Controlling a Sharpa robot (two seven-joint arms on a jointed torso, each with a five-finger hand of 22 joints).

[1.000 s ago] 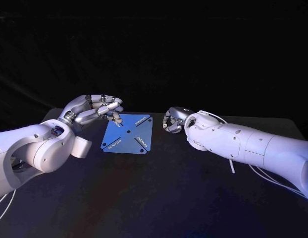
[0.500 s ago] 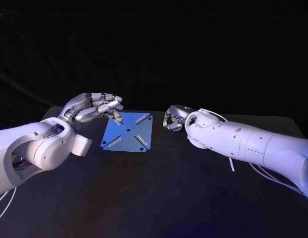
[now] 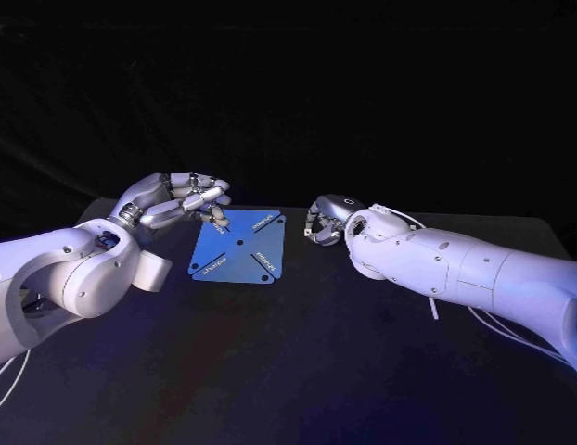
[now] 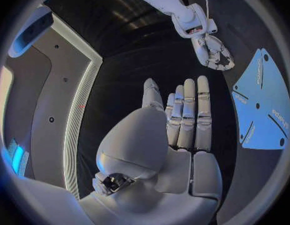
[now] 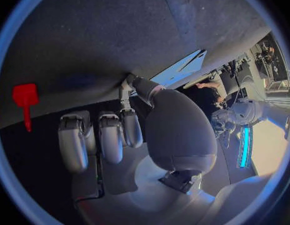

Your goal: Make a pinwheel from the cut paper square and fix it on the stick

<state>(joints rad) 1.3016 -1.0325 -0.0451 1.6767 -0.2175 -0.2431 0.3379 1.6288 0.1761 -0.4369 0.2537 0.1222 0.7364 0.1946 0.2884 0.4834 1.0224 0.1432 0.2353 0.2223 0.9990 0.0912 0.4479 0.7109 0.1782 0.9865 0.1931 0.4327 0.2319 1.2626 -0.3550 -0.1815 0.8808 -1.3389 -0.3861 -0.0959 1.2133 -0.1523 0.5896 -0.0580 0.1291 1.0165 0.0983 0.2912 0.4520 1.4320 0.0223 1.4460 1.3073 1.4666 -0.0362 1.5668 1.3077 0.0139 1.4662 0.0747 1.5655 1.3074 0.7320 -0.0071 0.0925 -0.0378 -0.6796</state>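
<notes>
1 paper square (image 3: 239, 246) | btwn L robot hand (image 3: 175, 202), R robot hand (image 3: 326, 221)

Paper squares: one blue cut paper square (image 3: 239, 245) is lying on the desk (image 3: 288, 371), slightly left of centre.
Hands: two are showing, a left hand (image 3: 175, 202) and a right hand (image 3: 325, 221).
Red pieces: one red piece (image 5: 25, 97) is lying on the desk.
</notes>
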